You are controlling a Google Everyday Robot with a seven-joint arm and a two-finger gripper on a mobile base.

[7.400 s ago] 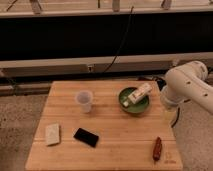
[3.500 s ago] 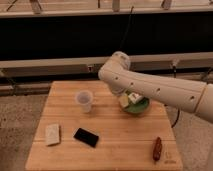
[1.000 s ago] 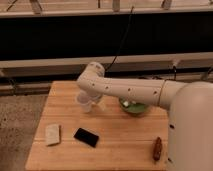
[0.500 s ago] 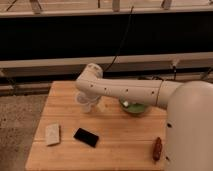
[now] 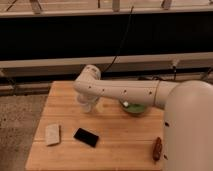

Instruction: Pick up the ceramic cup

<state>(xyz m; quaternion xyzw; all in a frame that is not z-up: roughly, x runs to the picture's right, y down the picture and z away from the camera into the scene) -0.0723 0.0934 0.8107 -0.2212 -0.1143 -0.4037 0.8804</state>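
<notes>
The wooden table was spanned from the right by the robot arm, angled down so the gripper was set at the ceramic cup, far left of the green bowl. Whether the cup was gripped could not be told.

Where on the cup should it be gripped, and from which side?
Probably across its wall near the rim, from above. The cup, largely hidden under the gripper, appears to stand upright on the table with no handle showing, so opposite sides of the wall are the only hold.
</notes>
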